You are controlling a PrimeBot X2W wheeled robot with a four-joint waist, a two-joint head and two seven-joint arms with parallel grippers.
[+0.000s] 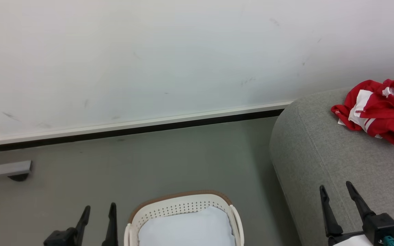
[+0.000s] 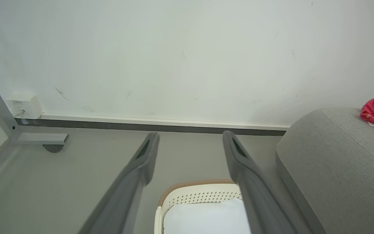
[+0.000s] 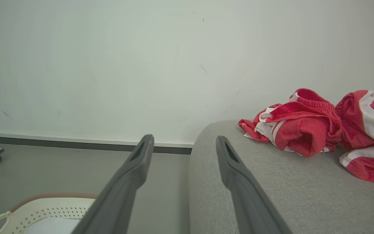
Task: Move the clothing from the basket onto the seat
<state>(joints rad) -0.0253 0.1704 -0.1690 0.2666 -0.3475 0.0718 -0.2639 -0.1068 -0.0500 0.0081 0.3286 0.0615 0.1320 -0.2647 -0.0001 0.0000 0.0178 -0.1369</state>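
Jaws open L & R; 1 red-white clothing heap [image 1: 380,111] on 1 sofa [image 1: 313,153], 1 basket [image 1: 180,204] w/ 1 cloth [image 1: 186,229].

Home-like room: sofa [image 1: 320,147], laundry basket [image 1: 180,206]

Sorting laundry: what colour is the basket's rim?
Brown, on the cream basket; the head view shows it best.
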